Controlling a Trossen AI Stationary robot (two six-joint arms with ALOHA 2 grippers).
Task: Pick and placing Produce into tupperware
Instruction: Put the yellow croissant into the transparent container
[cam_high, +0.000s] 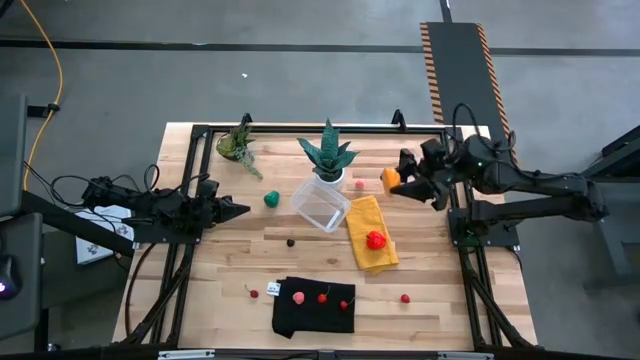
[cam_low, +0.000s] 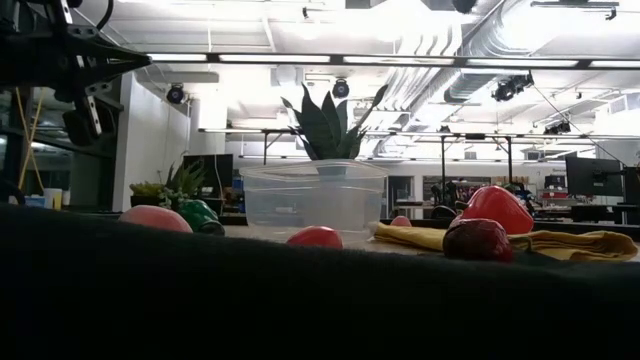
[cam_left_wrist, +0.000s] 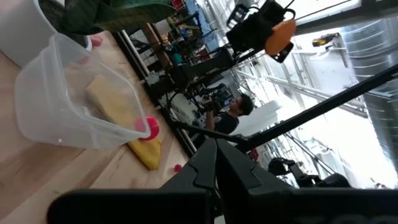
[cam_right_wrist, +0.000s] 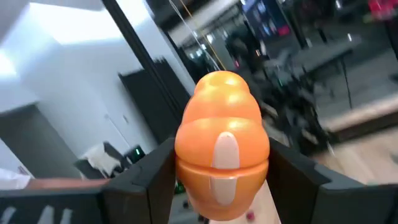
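- The right gripper is clamped on an orange toy vegetable, its two dark fingers pressing the piece from either side. It hangs up in the air over the far right part of the table, beside the yellow cloth and not yet above the tupperware.
- From where I stand the piece looks plump, glossy and lobed, a bit like a small pepper or squash, with a pale stripe down its front. It bulges well past the fingers, so only a narrow band of it is actually pinched.
- That would be my worry: a smooth rounded toy held on a curved flank could twist or squirt out during the carry and land on the cloth or roll off.
- The tupperware is clear, light and looks empty, sitting right against the white pot of the spiky plant. A low approach could catch the leaves or nudge the box aside, and a drop from too high could bounce the piece back out.
- The left gripper rests pinched shut at the left side, pointing toward the box, with a green toy just beside it.
- Other produce waits: a red piece on the cloth and small red ones on the black cloth near the front.
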